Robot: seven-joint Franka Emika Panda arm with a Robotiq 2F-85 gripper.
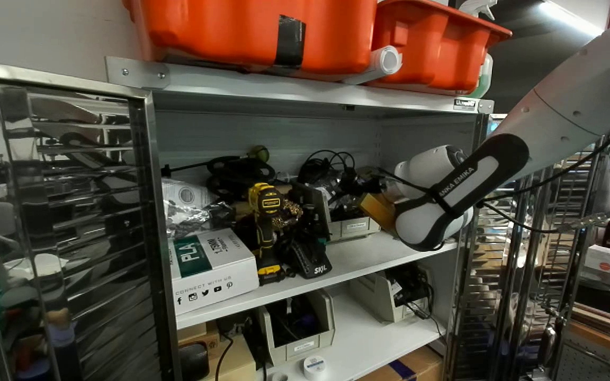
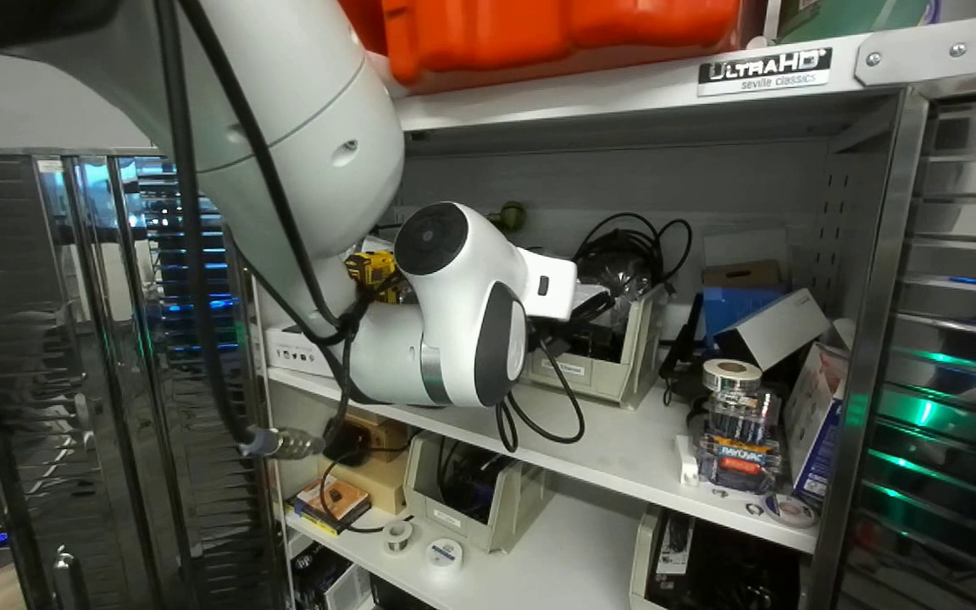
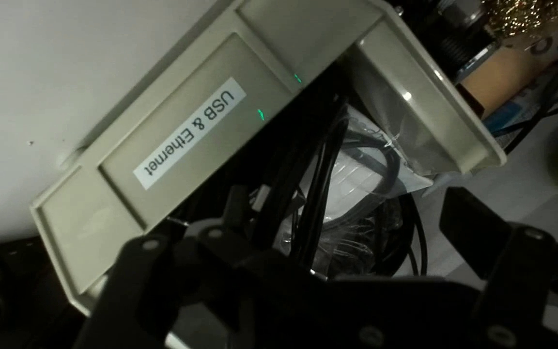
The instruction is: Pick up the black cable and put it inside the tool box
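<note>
The beige bin, labelled USB & Ethernet, stands on the upper shelf; I take it as the tool box. It shows in both exterior views (image 1: 355, 227) (image 2: 642, 349) and fills much of the wrist view (image 3: 187, 138). Black cables (image 3: 318, 186) lie in it among clear plastic bags. A coiled black cable (image 2: 618, 246) rises above its back; which cable is meant I cannot tell. My gripper (image 3: 351, 215) is open over the bin's mouth, one finger at each side, with nothing visibly held. The arm's hand mostly hides it in the exterior views.
A yellow drill (image 1: 268, 203), a SKIL charger (image 1: 313, 262) and a PLA box (image 1: 212, 270) stand beside the bin. Batteries (image 2: 738, 462) and a tape roll (image 2: 729, 375) are on its other side. A shelf top (image 1: 305, 90) with orange tubs (image 1: 252, 37) hangs above.
</note>
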